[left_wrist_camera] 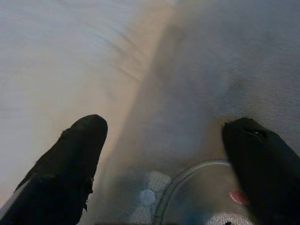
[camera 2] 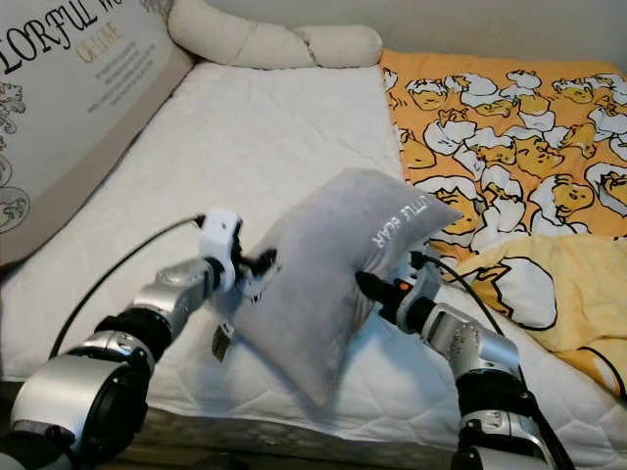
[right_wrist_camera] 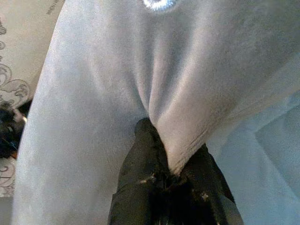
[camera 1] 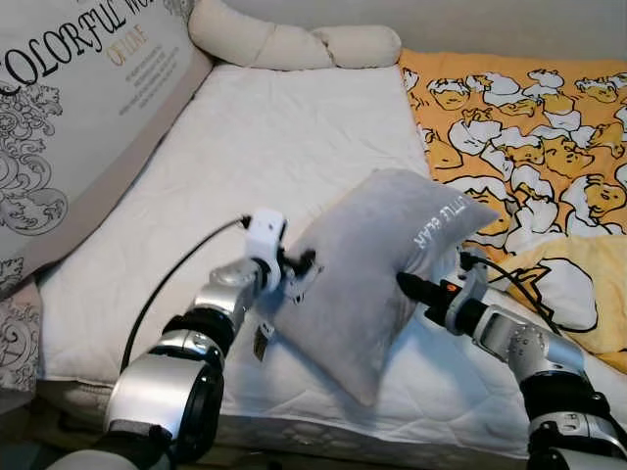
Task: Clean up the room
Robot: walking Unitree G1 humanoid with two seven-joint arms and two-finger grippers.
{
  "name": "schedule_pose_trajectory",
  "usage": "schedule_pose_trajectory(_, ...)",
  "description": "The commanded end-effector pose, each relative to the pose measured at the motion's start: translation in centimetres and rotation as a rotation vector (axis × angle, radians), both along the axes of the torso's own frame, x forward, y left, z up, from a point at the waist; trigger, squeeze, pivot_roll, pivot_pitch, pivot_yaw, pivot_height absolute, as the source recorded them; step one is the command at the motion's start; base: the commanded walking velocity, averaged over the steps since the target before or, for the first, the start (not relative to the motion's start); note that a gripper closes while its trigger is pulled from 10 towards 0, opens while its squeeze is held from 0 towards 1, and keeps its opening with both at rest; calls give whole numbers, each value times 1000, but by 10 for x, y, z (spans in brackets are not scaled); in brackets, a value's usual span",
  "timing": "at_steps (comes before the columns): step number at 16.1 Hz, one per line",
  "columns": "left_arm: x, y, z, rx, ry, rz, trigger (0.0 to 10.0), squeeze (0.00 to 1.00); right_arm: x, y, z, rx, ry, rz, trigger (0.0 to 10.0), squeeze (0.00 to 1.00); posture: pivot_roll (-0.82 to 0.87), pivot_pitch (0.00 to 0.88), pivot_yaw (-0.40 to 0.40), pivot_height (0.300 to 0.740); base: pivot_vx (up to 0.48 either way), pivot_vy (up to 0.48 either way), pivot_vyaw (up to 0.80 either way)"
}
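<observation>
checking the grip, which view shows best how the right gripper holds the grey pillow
The right wrist view: the right gripper is shut, pinching a fold of the grey pillow. The eye views show it at the pillow's edge; the left wrist view doesn't show it.

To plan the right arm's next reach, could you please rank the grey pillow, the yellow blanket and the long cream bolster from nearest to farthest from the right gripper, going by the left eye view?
1. Grey pillow: pinched by the right gripper, at the bed's near edge.
2. Yellow blanket: on the robot's right, just beyond the gripper.
3. Cream bolster: far end of the bed, by the wall.
</observation>
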State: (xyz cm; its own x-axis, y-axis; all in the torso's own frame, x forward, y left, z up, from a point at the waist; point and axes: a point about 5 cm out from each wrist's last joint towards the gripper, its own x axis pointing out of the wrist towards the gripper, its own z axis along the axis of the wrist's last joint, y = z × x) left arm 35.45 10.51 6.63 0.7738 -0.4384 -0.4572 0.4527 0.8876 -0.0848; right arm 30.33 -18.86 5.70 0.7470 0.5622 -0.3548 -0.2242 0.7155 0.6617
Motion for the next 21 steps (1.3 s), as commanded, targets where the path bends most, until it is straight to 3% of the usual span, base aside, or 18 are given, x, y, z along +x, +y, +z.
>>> schedule_pose_trajectory(1,-17,-15,-19,-28,117,-140,10000,1000,3,11,6,21,-36,48,0,0,-106,0,59,740,0,0,0)
schedule_pose_trajectory(2,-24,-21,-21,-117,170,-234,10000,1000,5,15,6,11,-33,51,0,0,-100,0,56,740,0,0,0)
schedule_pose_trajectory(4,-28,-20,-19,-222,236,-318,10000,1000,9,19,6,-13,-38,59,0,0,-89,0,56,740,0,0,0)
schedule_pose_trajectory(7,-29,3,5,-437,237,-539,10000,1000,17,22,12,1,-58,62,0,0,-50,0,34,740,0,0,0)
schedule_pose_trajectory(9,-32,10,13,-503,236,-581,10000,1000,18,18,11,-11,-51,51,0,0,-38,0,27,740,0,0,0)
schedule_pose_trajectory(11,-37,17,20,-503,204,-619,10000,1000,21,7,5,-53,-10,-2,0,0,-26,0,15,740,0,0,0)
schedule_pose_trajectory(12,-34,18,21,-485,175,-607,10000,1000,21,4,4,-65,-5,-6,0,0,-26,0,15,740,0,0,0)
schedule_pose_trajectory(15,-10,35,30,-461,55,-376,10000,1000,14,-7,-4,-152,21,33,0,0,-28,0,8,740,0,0,0)
schedule_pose_trajectory(16,-1,41,37,-512,20,-237,10000,1000,8,-13,-11,-186,44,51,0,0,-28,0,6,740,0,0,0)
schedule_pose_trajectory(17,3,40,39,-580,10,-156,10000,1000,4,-17,-16,-199,62,51,0,0,-29,0,6,740,0,0,0)
schedule_pose_trajectory(18,3,38,37,-585,14,-125,10000,1000,3,-18,-18,-208,66,48,0,0,-40,0,11,740,0,0,0)
schedule_pose_trajectory(19,2,35,31,-563,22,-101,10000,1000,3,-19,-19,-213,69,40,0,0,-40,0,11,740,0,0,0)
schedule_pose_trajectory(21,-4,24,7,-421,66,-12,10000,1000,2,-19,-21,-197,73,29,0,0,-62,0,20,740,0,0,0)
